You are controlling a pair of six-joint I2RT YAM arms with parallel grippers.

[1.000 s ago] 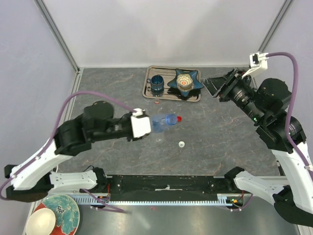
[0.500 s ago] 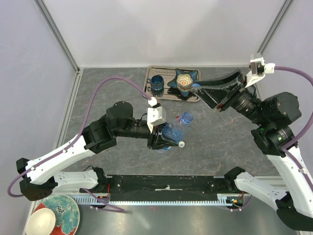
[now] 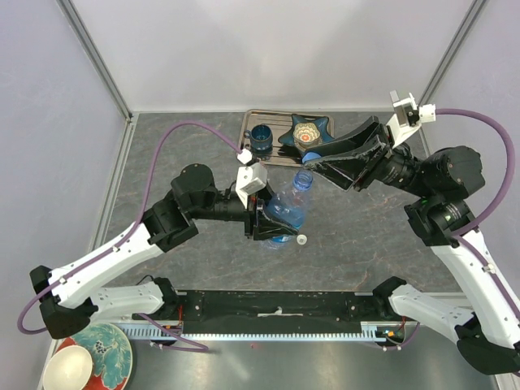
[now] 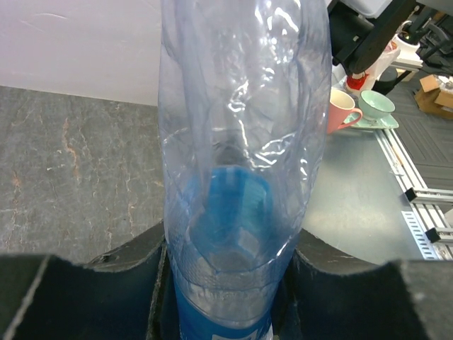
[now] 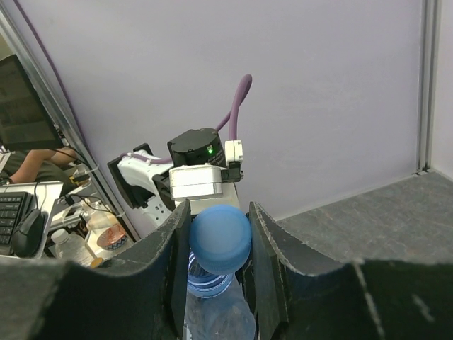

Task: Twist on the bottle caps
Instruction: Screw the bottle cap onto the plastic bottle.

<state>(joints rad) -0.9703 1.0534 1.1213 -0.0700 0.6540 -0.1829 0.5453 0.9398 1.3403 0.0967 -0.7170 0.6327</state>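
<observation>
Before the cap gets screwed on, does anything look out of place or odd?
Only a white cap lying loose on the table beside the bottle that the left end effector grips. The right end effector holds a blue cap at the bottle's neck. Nothing spilled.

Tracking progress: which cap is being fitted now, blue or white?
The blue cap, pinched in the right gripper over the mouth of the bottle; the white cap lies loose on the table.

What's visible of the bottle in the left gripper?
The bottle is clear, blue-tinted thin plastic, walls dented, with a blue label band low on the body. The left gripper clamps its lower part; it stands roughly upright, neck uncapped. The right gripper holds a blue cap right at the mouth.
</observation>
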